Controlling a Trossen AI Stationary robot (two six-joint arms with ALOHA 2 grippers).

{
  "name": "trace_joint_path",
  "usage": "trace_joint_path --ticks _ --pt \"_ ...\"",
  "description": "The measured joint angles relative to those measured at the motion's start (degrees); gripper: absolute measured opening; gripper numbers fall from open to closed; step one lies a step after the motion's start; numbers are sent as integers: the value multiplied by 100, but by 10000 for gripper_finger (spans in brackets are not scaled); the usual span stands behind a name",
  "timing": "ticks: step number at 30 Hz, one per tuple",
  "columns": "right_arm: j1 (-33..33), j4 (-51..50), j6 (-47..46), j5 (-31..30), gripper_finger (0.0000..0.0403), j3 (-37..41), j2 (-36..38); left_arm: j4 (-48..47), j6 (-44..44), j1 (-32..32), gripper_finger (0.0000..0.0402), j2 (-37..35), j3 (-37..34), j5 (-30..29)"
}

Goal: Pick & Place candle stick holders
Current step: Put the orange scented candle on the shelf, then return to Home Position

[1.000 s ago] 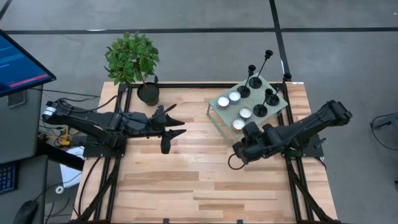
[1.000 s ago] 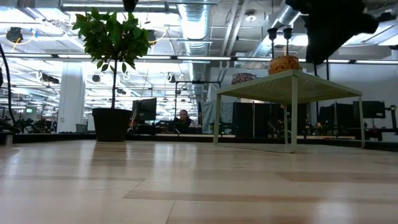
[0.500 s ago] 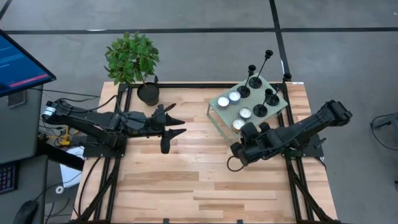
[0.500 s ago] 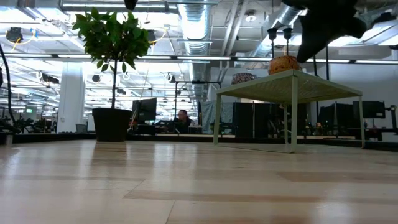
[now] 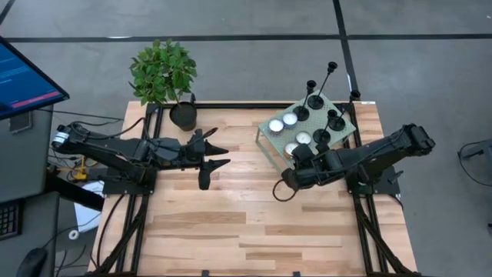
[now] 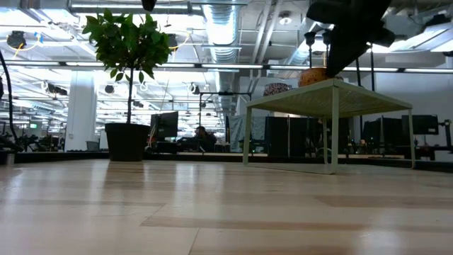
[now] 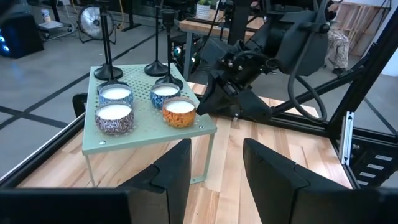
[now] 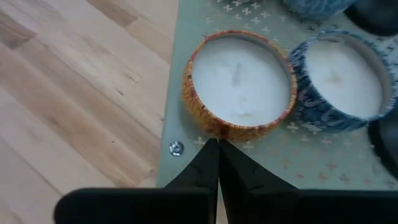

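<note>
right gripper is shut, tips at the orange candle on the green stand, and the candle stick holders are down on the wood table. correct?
Not quite. The candle stick holders stand on the green stand, not the wood table; the high view shows it. The rest holds: the right gripper is shut, tips at the orange candle.

No text, label or number can be read anywhere. The monitor [image 5: 23, 77] shows lines far too small to read.

R arm reaches in from the right edge of the high view toward centre-right, its pincer [image 5: 294, 156] w/ fingers pressed together, tips meeting. L arm lies stretched across the left-centre, pincer [image 5: 221, 155] w/ fingers parted, nothing between them.
</note>
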State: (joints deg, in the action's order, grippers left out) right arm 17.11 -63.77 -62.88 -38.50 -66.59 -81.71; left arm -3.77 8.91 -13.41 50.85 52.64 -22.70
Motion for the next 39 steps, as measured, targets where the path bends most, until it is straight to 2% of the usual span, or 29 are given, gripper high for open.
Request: trace_joint_path --ticks 9,13,19,24,28,33,36,39 --pt "306 -231 -7 79 1 -328 172 0 6 0 145 0 0 0" --pt "698 -361 226 -423 1 -738 570 331 13 -1 145 -99 0 2" --pt "1291 -260 1808 -1654 1 -1496 1523 753 53 3 118 -772 126 225" --pt "1511 362 3526 -1854 0 -1735 2523 722 -42 66 58 -1449 272 636" --pt "1721 1202 4970 -1364 0 -1735 3347 733 -356 127 8 -1933 441 667" --pt "1895 2294 6470 -79 0 -1634 4165 728 -404 124 4 -2288 474 777" --pt "1929 2751 7063 601 0 -1488 4698 639 -561 122 4 -2466 479 778" --pt "1926 2889 7446 720 0 -1348 5159 324 -540 122 5 -2693 473 591"
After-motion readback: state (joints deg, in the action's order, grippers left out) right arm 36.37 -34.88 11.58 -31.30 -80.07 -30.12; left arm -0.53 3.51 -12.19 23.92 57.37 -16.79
